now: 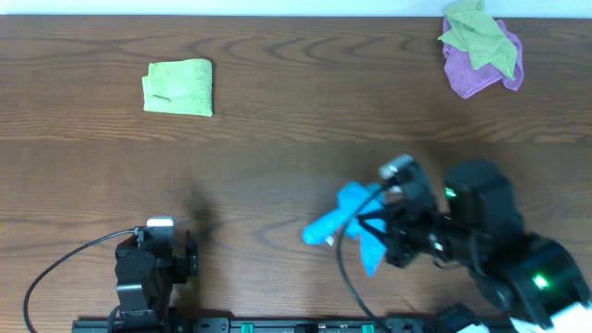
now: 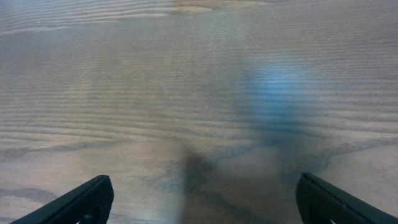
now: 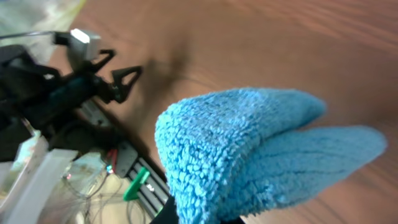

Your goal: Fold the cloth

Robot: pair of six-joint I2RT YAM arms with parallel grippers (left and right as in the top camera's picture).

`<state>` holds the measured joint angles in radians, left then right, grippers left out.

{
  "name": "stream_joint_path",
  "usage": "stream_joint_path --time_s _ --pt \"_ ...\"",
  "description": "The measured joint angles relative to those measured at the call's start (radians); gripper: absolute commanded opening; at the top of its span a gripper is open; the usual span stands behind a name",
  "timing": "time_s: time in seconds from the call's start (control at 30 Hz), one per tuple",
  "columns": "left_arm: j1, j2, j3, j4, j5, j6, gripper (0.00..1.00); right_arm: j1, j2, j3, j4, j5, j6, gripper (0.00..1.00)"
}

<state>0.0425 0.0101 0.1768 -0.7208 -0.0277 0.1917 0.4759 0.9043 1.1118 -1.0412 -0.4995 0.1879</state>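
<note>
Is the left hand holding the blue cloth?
No, the left hand is open and empty; the blue cloth is gripped by the right hand.

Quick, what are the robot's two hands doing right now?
Left gripper: open, holding nothing.
Right gripper: closed on the blue cloth.

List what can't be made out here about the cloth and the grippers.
Overhead: the right gripper and its arm cover part of the bunched cloth; a small white tag shows, but no fold line is discernible.
Right wrist view: the cloth fills the foreground and hides the gripper's fingers, so where they pinch it is unseen.
Left wrist view: blurred; the blue patch ahead of the open left gripper cannot be identified.
</note>
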Motion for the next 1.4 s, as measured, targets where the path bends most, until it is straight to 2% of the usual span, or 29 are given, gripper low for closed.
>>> stream_joint_path --time_s 0.2,0.43,0.57,0.6,0.63,0.67,0.7,0.73,0.77,0.9,1.03,1.2,1.4 --pt "0.0 0.0 0.0 0.0 0.0 0.0 0.95 0.14 0.21 -0.001 0.134 0.003 0.024 0.02" --pt "0.0 0.0 0.0 0.0 0.0 0.0 0.95 0.145 0.324 -0.002 0.214 0.1 0.021 0.01" --pt "0.0 0.0 0.0 0.0 0.005 -0.004 0.95 0.131 0.409 -0.001 0.359 0.237 -0.011 0.02" --pt "0.0 0.0 0.0 0.0 0.006 -0.008 0.95 0.113 0.455 -0.003 0.444 0.292 -0.026 0.06" --pt "0.0 -0.002 0.0 0.001 0.013 -0.02 0.95 0.087 0.512 -0.001 0.548 0.351 -0.042 0.39" --pt "0.0 -0.002 0.0 0.001 0.017 -0.034 0.95 0.061 0.559 0.0 0.619 0.397 -0.045 0.58" --pt "0.0 -0.002 0.0 0.001 0.02 -0.056 0.95 0.018 0.625 0.004 0.713 0.453 -0.056 0.61" --pt "0.0 -0.002 0.0 0.001 0.021 -0.07 0.95 -0.021 0.675 0.011 0.746 0.497 -0.059 0.67" --pt "0.0 -0.002 0.0 0.0 0.021 -0.085 0.95 -0.05 0.71 0.019 0.752 0.525 -0.062 0.77" --pt "0.0 -0.002 0.0 0.001 0.024 -0.122 0.95 -0.167 0.784 0.071 0.658 0.611 -0.051 0.88" --pt "0.0 -0.002 0.0 0.001 0.025 -0.14 0.95 -0.176 0.749 0.166 0.526 0.625 -0.046 0.89" --pt "0.0 -0.002 -0.001 0.013 0.071 -0.163 0.95 -0.134 0.663 0.217 0.394 0.525 -0.03 0.88" --pt "0.0 -0.002 -0.003 0.046 0.166 -0.35 0.95 -0.037 0.704 0.218 0.264 0.459 0.011 0.86"
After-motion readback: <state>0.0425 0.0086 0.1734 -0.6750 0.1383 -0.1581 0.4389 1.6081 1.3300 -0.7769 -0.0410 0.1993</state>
